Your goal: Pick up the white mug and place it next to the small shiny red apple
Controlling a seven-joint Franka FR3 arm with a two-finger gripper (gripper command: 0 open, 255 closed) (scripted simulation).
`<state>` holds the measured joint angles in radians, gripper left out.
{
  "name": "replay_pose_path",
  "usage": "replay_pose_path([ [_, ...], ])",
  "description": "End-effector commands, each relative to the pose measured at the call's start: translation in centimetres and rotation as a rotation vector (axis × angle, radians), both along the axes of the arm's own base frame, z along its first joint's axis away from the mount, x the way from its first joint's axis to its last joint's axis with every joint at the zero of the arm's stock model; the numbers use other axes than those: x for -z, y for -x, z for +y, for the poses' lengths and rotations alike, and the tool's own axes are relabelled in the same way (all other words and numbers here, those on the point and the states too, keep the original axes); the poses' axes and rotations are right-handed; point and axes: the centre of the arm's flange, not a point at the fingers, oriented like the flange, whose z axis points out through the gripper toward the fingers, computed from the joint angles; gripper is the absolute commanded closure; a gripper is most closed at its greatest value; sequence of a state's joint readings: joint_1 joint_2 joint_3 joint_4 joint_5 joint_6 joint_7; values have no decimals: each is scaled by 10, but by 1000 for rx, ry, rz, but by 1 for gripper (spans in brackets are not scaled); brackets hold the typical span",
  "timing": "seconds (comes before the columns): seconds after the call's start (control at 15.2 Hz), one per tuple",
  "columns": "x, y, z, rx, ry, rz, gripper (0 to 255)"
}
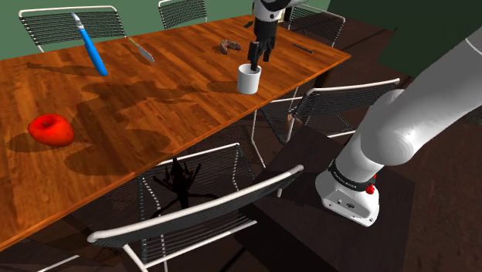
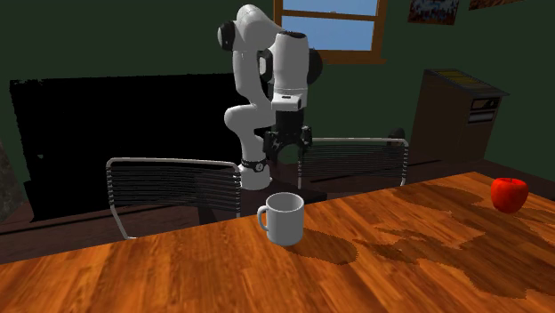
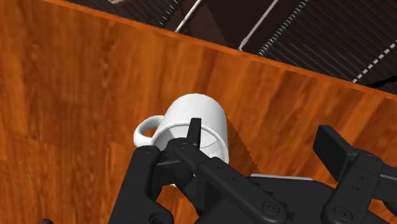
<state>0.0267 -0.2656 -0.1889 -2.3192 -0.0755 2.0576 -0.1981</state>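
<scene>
A white mug (image 1: 249,79) stands upright near the table's edge, its handle (image 3: 146,129) off to one side. The black gripper (image 1: 258,56) hangs open just above it, touching nothing. Seen from the wrist, one finger (image 3: 195,129) lies over the mug's (image 3: 197,118) opening and the other finger (image 3: 334,147) stands well beyond its wall. The second exterior view has the gripper (image 2: 288,153) above the mug (image 2: 285,217). The shiny red apple (image 1: 51,129) lies far along the wooden table (image 1: 154,116), toward the shoulder view's left, and at the second exterior view's right (image 2: 509,193).
A blue-handled tool (image 1: 93,48), a grey knife (image 1: 141,51), a brown lump (image 1: 229,45) and a dark stick (image 1: 301,48) lie on the far half of the table. Wire-backed chairs (image 1: 193,216) (image 1: 340,104) line the near edge.
</scene>
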Motion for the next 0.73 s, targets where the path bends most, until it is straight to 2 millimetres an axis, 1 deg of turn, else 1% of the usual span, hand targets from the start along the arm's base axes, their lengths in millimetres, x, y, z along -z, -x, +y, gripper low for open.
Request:
replay_pose_path([
  [0.0,15,-21,-6,-16,-5,-8,0],
  [0.26,43,-63,-13,-46,-17,-22,0],
  [0.33,48,-70,-14,-51,-19,-24,0],
  [0.66,74,-71,-14,-51,-19,-24,0],
])
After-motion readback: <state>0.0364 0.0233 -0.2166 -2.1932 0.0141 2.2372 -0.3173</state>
